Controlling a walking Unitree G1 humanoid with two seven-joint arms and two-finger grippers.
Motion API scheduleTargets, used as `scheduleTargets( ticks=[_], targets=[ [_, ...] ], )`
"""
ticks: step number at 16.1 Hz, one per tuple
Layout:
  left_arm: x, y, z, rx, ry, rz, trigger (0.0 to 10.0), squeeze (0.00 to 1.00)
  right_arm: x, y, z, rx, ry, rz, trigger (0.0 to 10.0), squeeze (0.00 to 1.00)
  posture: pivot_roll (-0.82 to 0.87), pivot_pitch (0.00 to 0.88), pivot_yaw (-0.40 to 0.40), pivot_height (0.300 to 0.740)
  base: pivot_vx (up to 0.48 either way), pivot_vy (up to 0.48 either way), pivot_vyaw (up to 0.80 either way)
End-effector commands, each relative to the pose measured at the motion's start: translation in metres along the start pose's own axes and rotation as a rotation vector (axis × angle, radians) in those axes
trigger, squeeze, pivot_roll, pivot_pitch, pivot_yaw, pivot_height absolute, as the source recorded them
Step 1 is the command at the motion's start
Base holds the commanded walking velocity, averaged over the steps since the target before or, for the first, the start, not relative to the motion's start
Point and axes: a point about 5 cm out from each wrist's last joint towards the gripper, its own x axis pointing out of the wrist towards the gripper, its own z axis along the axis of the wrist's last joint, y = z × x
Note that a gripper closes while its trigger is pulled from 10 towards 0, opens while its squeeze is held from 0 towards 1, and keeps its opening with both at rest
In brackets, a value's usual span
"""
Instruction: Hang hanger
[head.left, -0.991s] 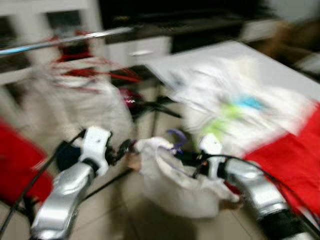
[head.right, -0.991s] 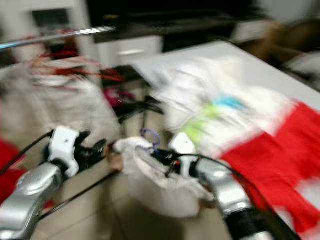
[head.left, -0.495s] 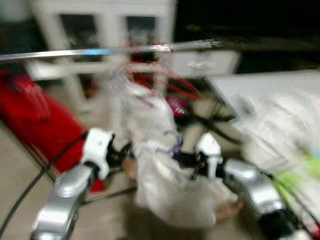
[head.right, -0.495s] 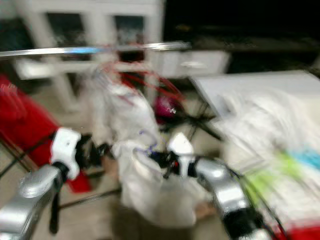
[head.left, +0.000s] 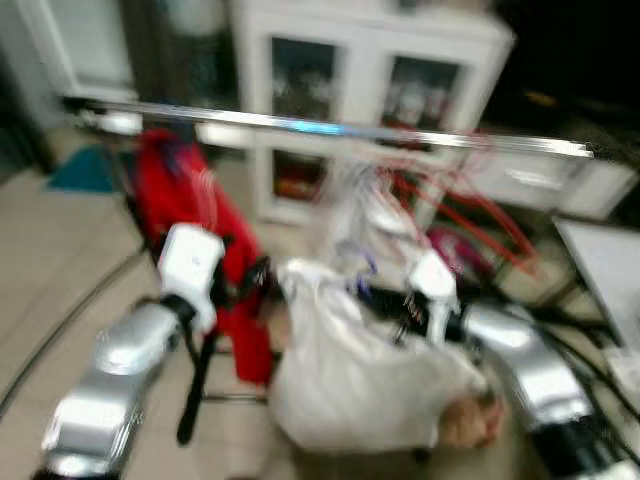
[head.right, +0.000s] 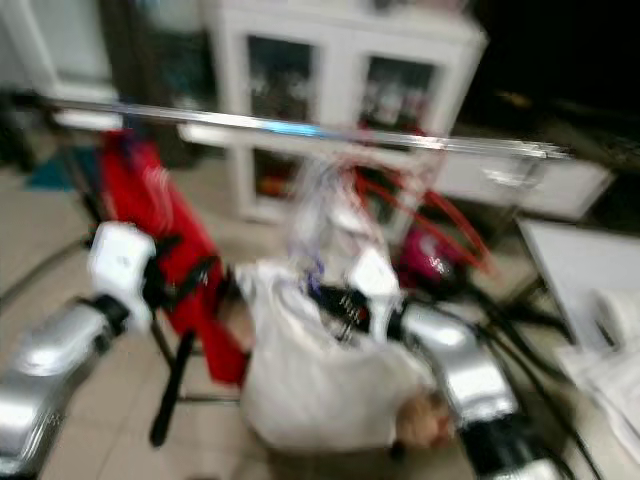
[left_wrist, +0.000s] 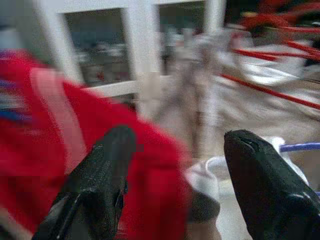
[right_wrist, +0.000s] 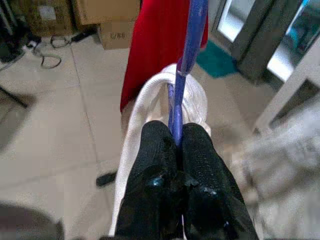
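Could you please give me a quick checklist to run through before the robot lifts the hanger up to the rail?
1. Right gripper shut on the purple hanger: ok, the fingers pinch its stem.
2. White garment on the hanger: ok, it drapes below the right gripper; how securely, cannot tell.
3. Left gripper free to help: ok, fingers open and empty, beside the garment.
4. Rail ahead: ok, it runs across above both grippers.
5. Free spot on the rail: cannot tell; the red garment and the red hangers already hang there, and the views are blurred.
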Motion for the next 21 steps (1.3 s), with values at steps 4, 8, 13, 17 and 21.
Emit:
scheduleTargets(
  ticks=[4, 8, 13, 17, 21],
  targets=[
    [0.001, -0.008, 0.029, -0.005, -0.05, -0.149, 10.0, 0.0, -0.038, -0.023, 0.0, 0.001, 0.121, -0.192, 10.0, 0.0, 0.04, 0.0, -0.062, 0.74, 0.073, 0.0, 0.0],
    [-0.007, -0.005, 0.032, 0.057, -0.003, -0.265, 10.0, 0.0, -0.035, -0.022, 0.019, 0.022, 0.092, -0.232, 10.0, 0.0, 0.04, 0.0, -0.056, 0.74, 0.0, 0.0, 0.0],
    [-0.01, -0.007, 0.027, -0.003, 0.024, -0.314, 10.0, 0.0, -0.016, -0.023, 0.051, 0.128, -0.058, -0.352, 10.0, 0.0, 0.04, 0.0, -0.053, 0.74, 0.0, 0.0, 0.0],
    [-0.008, -0.012, 0.025, 0.006, 0.046, -0.339, 10.0, 0.0, 0.011, -0.025, 0.081, 0.182, -0.124, -0.412, 10.0, 0.0, 0.04, 0.0, -0.056, 0.74, 0.0, 0.0, 0.0],
    [-0.009, -0.012, 0.024, -0.004, 0.05, -0.34, 10.0, 0.0, 0.037, -0.031, 0.095, 0.196, -0.109, -0.456, 10.0, 0.0, 0.04, 0.0, -0.061, 0.74, 0.0, 0.0, 0.0]
  ],
)
